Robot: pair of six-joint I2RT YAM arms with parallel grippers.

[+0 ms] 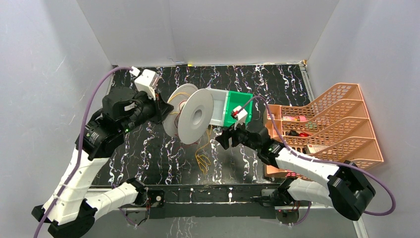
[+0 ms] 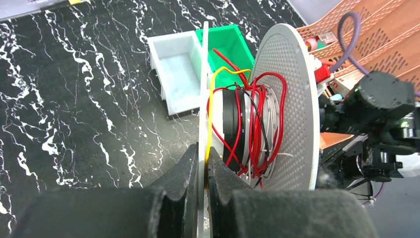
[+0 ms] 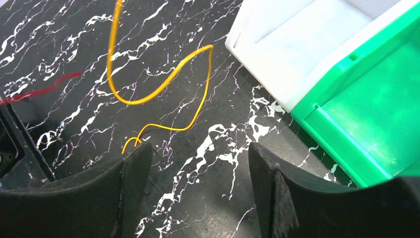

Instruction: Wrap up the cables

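Left gripper (image 2: 202, 154): clamped on near flange of white spool (image 2: 292, 99), spool held on edge.
Cables (image 2: 257, 119): red loosely wound on hub; yellow tail (image 3: 148, 96) loose on table (image 1: 148, 153).
Right gripper (image 3: 198, 151): wide open, empty, over yellow tail.
Wrapping looks partway done; tail left to wind.

Count: 1 white spool (image 1: 195, 116) with 2 round flanges, 2 open bins (1 white bin (image 2: 173, 74), 1 green bin (image 2: 228, 42)) and 1 orange rack (image 1: 341, 121) of 4 stepped tiers, all on 1 black marbled worktop (image 1: 148, 148). Thin cables: 1 yellow-orange cable (image 3: 163, 88), 1 black wire (image 2: 261, 128), and red cable (image 2: 255, 119) loops too tangled on the hub to count, probably 1 or 2 strands. 2 arms, left arm (image 1: 94, 139) and right arm (image 1: 302, 163), 1 pair of jaws each, plus 2 thick purple arm cables (image 1: 95, 93).
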